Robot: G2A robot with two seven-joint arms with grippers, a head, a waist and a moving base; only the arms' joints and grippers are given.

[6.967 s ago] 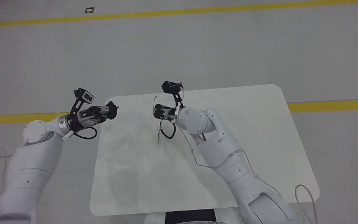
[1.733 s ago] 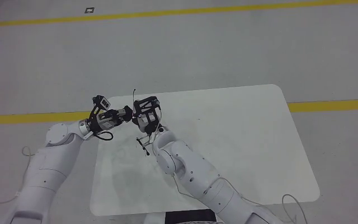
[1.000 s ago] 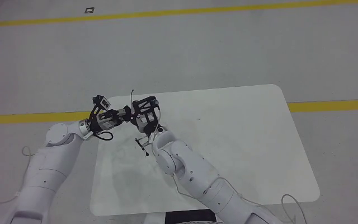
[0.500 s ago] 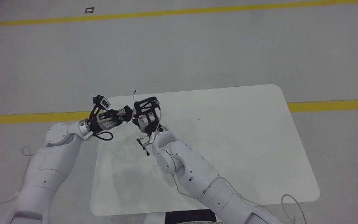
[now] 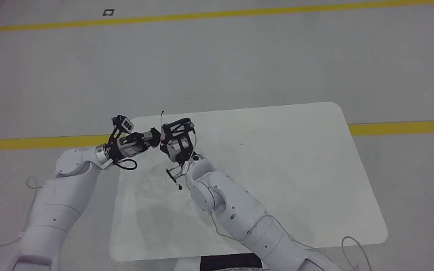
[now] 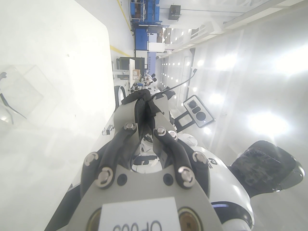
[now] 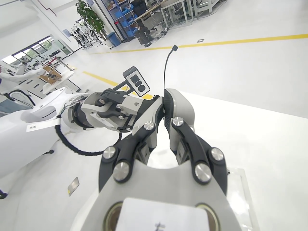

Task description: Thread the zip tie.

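A black zip tie (image 7: 165,73) stands upright with its head (image 7: 174,47) free at the upper end. My right gripper (image 7: 164,114) is shut on its strap, above the table's (image 5: 285,176) far left part. My left gripper (image 7: 154,108) comes in from the left and meets the right fingertips. In the left wrist view my left gripper (image 6: 144,96) is shut, and the zip tie (image 6: 175,85) runs out from its tips. From above, the left gripper (image 5: 155,137) and right gripper (image 5: 168,140) touch tip to tip, the zip tie (image 5: 161,118) rising between them.
A clear plastic tray (image 6: 26,82) lies on the table under the grippers with spare black zip ties (image 5: 175,177) in it. The table's left edge (image 5: 121,183) runs just below the left wrist. Yellow floor lines (image 5: 224,13) run beyond the table.
Seven seconds ago the grippers were apart; the right one has carried the zip tie left to the left gripper. Over the last second the tie's free end only sways slightly.
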